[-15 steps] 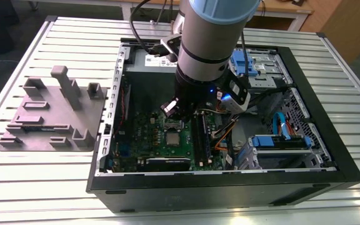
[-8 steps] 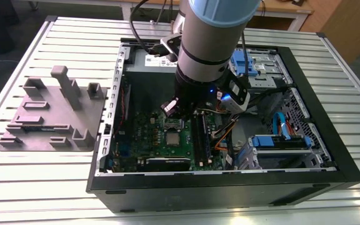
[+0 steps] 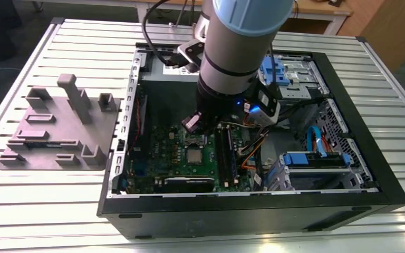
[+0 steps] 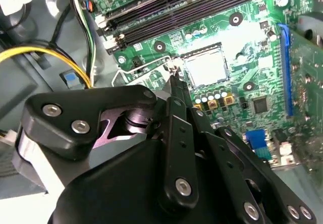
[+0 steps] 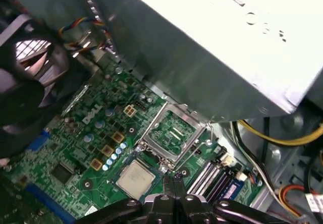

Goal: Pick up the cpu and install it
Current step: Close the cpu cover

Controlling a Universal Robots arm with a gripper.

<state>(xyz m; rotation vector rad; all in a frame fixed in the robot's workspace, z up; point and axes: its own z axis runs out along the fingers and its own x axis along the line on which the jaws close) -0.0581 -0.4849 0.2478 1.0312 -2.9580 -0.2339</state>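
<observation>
The cpu (image 3: 194, 155) is a small silver-grey square lying flat in its socket on the green motherboard (image 3: 167, 158) inside the open computer case (image 3: 259, 211). Both wrist views show it too: cpu (image 5: 135, 179), cpu (image 4: 206, 67). The socket's metal frame lid (image 5: 172, 133) stands raised beside it. My gripper (image 5: 173, 181) hangs just above the board at the socket's edge, right next to the chip, its thin black fingertips (image 4: 176, 85) pressed together and shut. Nothing shows between them. A thin wire lever (image 4: 136, 68) lies close to the tips.
A grey moulded tray (image 3: 55, 132) with upright posts rests on the slatted metal table at the exterior view's left. Inside the case are a grey metal box (image 5: 227, 42), a black fan (image 5: 25, 82), memory slots (image 4: 192, 7), yellow cables (image 4: 45, 52) and blue drive brackets (image 3: 315, 161).
</observation>
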